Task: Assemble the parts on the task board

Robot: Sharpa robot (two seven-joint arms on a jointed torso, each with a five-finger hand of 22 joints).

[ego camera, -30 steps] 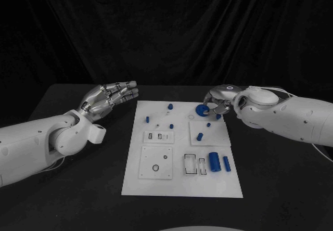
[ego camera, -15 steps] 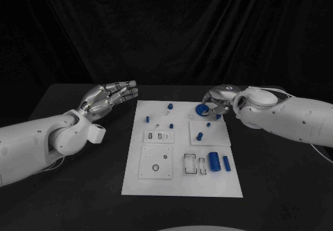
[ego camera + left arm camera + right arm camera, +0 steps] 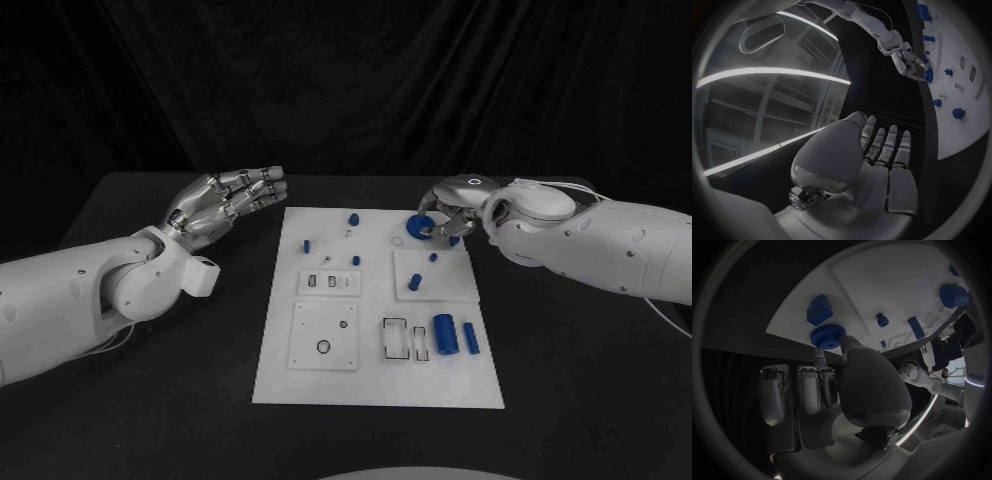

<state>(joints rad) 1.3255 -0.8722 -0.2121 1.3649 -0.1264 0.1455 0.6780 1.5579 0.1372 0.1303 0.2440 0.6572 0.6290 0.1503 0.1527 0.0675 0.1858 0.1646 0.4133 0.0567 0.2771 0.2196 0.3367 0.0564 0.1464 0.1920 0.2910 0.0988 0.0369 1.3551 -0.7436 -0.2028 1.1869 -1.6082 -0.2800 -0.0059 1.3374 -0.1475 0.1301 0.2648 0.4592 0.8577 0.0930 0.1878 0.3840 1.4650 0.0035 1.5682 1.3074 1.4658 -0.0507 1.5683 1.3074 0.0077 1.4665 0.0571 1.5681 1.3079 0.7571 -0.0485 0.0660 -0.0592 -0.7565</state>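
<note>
Right now the right hand [image 3: 450, 212] pinches a small blue wheel [image 3: 420, 228] at about one o'clock on the white board [image 3: 378, 385]. It looks light, hard and a bit slippery, so its bumpy rim is the best place to hold. Beside the board, the left hand [image 3: 225, 202] is open, holding nothing.

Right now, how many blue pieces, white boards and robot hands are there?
Blue gear, pinched by the right hand: 1
Other blue pieces: 8
White task board: 1
Robot hands, counting the left hand: 2
Total: 12
</note>
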